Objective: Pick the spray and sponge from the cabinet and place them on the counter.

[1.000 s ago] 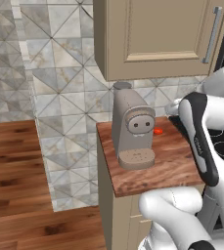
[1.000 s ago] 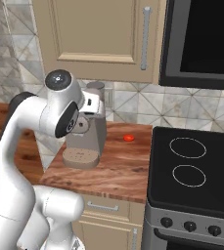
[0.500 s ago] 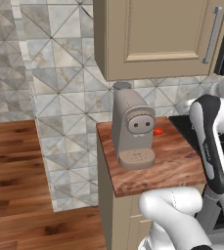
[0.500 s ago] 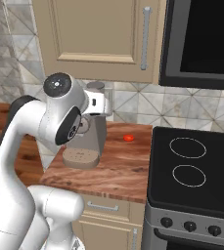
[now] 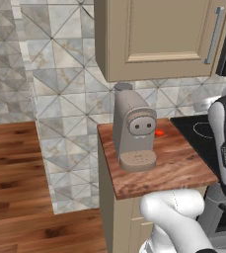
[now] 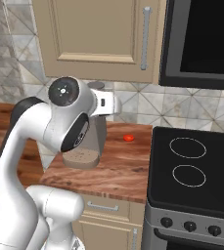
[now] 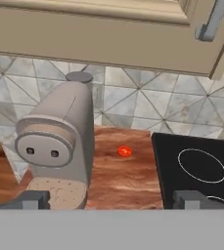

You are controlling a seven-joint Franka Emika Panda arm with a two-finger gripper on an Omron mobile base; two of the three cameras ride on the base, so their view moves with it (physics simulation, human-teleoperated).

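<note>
The gripper (image 7: 111, 199), fingers apart, holds nothing. One cabinet (image 5: 159, 34), shut; one coffee machine (image 5: 132, 129) and one red thing (image 6: 128, 138) on the counter (image 5: 173, 163). All three views show a stovetop (image 6: 196, 171).

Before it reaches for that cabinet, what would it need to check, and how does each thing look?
1. Cabinet door open: not ok, it is shut.
2. Handle free to grasp: ok, nothing is in front of it.
3. Gripper open and empty: ok, the fingers stand wide with nothing between.
4. Spray and sponge located: cannot tell, the shut door hides the inside.
5. Room on the counter to set things: ok, bare wood lies beside the coffee machine and the small red thing.
</note>
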